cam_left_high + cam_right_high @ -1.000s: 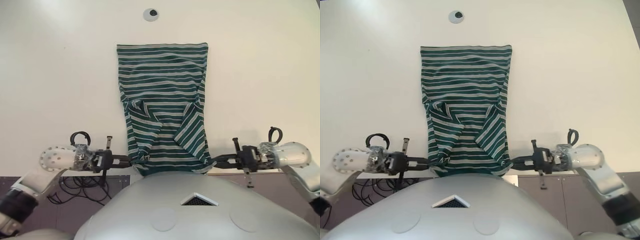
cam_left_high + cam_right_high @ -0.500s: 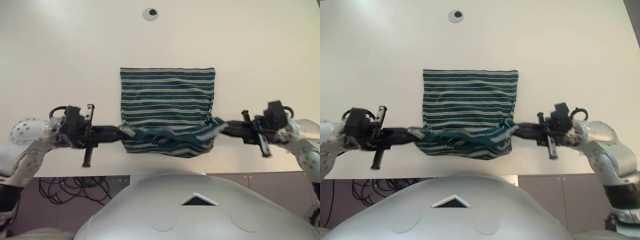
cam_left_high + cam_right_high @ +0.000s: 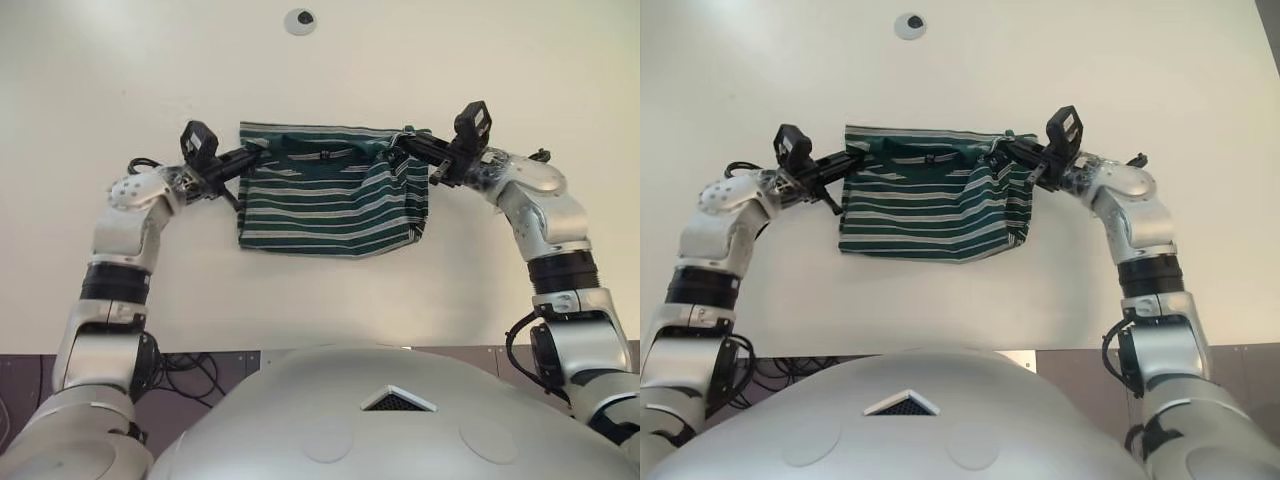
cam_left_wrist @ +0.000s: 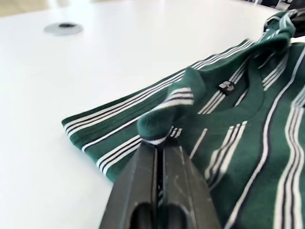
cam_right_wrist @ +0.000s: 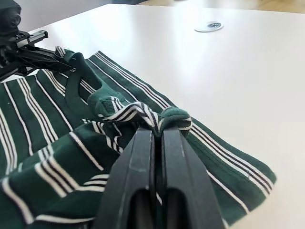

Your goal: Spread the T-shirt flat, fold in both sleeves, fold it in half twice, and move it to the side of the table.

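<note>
The green T-shirt (image 3: pixel 330 205) with white stripes lies folded in half on the white table (image 3: pixel 150 80), its collar edge brought over to the far edge. My left gripper (image 3: pixel 252 153) is shut on the shirt's far left corner, seen close in the left wrist view as a pinched fold of T-shirt (image 4: pixel 167 112). My right gripper (image 3: pixel 400 143) is shut on the far right corner, a bunched fold of T-shirt (image 5: pixel 143 112) between its fingers. Both grippers sit low at the far edge of the folded cloth.
A round grey cable port (image 3: pixel 300 21) is set in the table beyond the shirt. Open tabletop lies to the left and right of the shirt. The table's near edge (image 3: pixel 200 350) runs just in front of me, with cables below.
Both grippers have carried the shirt's near edge away from me, over the cloth to its far edge, so the long shirt is now folded in half.
</note>
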### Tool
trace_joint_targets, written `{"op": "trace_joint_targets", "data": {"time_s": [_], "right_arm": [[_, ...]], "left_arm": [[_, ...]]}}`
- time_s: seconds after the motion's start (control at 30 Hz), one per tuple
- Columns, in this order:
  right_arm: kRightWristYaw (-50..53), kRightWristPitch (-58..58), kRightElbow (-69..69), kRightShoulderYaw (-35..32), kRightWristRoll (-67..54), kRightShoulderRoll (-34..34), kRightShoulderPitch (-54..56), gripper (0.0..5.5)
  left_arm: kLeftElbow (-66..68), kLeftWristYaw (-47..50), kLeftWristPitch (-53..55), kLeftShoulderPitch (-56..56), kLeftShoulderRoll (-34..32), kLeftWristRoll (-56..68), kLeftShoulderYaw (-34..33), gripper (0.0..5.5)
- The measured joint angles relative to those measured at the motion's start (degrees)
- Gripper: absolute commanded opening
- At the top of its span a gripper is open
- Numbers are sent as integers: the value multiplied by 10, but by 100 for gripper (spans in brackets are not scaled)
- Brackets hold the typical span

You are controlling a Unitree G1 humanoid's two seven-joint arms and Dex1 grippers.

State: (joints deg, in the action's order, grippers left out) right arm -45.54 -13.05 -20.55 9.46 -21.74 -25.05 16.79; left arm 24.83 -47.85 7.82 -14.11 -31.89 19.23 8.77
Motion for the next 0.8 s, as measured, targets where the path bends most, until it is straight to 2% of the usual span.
{"op": "trace_joint_targets", "data": {"time_s": [0.2,0.4,0.47,0.67,0.73,0.8], "right_arm": [[9,3,-58,-26,20,22,22,119],[38,17,-108,-56,37,26,51,221],[47,24,-116,-72,38,41,55,253],[9,155,-61,-92,38,43,48,258],[-13,201,-31,-87,41,44,37,258],[-18,238,-21,-67,69,44,24,258]], "left_arm": [[78,3,-8,-57,38,-15,-27,108],[120,16,2,-84,50,-7,-87,189],[131,24,14,-92,53,2,-111,200],[73,21,0,-103,82,94,-214,200],[24,22,-6,-103,100,153,-261,200],[-31,10,-5,-96,108,177,-271,200]]}}
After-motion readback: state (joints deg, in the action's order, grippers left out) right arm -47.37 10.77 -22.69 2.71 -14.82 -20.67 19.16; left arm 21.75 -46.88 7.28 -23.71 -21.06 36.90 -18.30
